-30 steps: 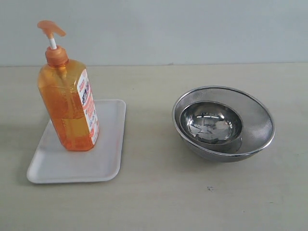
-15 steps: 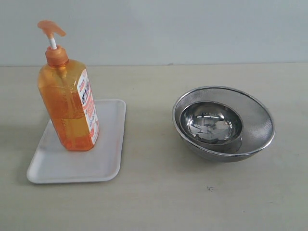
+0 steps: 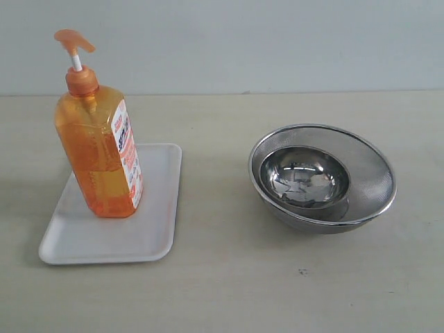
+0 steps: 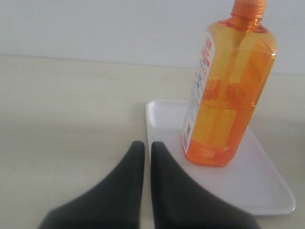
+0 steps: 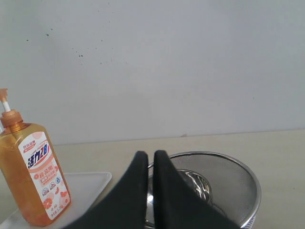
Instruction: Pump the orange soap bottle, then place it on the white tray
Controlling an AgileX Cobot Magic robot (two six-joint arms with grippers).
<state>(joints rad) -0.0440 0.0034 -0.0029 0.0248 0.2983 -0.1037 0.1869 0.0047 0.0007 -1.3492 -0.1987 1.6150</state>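
Observation:
The orange soap bottle [image 3: 100, 156] stands upright on the white tray [image 3: 149, 229] at the left of the table, its white label facing right and its pump head raised. No arm shows in the exterior view. Seen from the left wrist, the bottle [image 4: 228, 90] rests on the tray [image 4: 259, 183], and my left gripper [image 4: 147, 144] is shut, empty, a short way back from the tray's rim. The right wrist view has the bottle [image 5: 33, 174] on the tray [image 5: 88, 183], with my right gripper [image 5: 150, 153] shut, empty, in front of the bowls.
Two round steel bowls, a small one [image 3: 304, 177] nested inside a larger mesh one [image 3: 371, 184], sit at the right of the table. A pale wall runs behind the table. Bare tabletop lies between tray and bowls.

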